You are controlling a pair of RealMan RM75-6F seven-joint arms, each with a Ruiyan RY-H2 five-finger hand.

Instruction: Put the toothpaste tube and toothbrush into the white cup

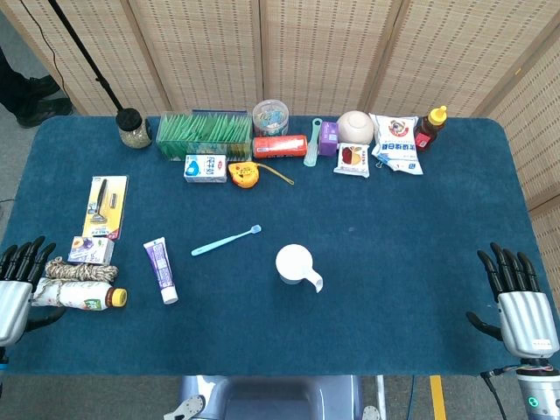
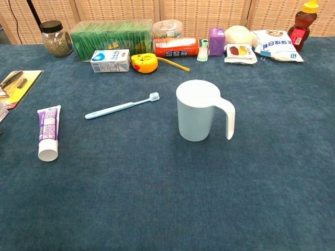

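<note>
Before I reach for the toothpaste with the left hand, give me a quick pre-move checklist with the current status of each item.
1. White cup upright, opening up: ok.
2. Cup empty: cannot tell; neither view shows its bottom.
3. Toothpaste tube lying flat on the table, nothing touching it: ok.
4. Toothbrush lying apart from the tube and the cup: ok.
5. Left hand holding nothing, fingers apart: ok.
6. Path from the left hand to the tube: not ok; a bottle and a coil of rope lie between them in the head view.
7. Right hand open at the table edge, away from the cup: ok.
</note>
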